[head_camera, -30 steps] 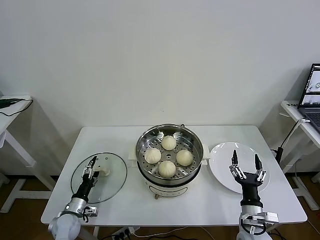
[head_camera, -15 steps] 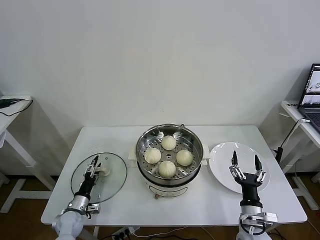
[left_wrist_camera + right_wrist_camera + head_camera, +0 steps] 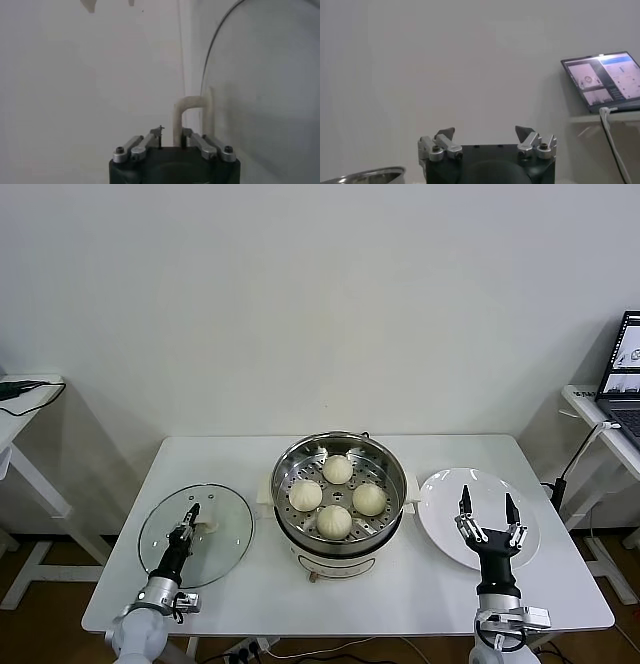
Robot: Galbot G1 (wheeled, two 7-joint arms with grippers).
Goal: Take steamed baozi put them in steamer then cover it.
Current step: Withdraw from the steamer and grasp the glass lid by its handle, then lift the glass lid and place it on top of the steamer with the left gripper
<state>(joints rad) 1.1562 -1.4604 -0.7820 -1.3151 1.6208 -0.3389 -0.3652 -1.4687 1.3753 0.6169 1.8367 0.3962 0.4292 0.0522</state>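
Observation:
Several cream-white steamed baozi lie on the perforated tray inside the shiny steamer at the table's middle. The cover, a clear glass lid with a metal rim, is at the table's left. My left gripper is shut on its white handle; in the left wrist view the handle runs between the closed fingers of the left gripper, with the glass of the cover beside it. My right gripper stands open and empty over the white plate, and the right gripper holds nothing in its own wrist view.
The steamer sits on a white base with side handles. A laptop stands on a side table at the far right, and another side table is at the far left. The white table's front edge runs just past both arms.
My left gripper has closed on the cover's handle, and the cover has shifted slightly to the left. The right gripper has stayed open in nearly the same place.

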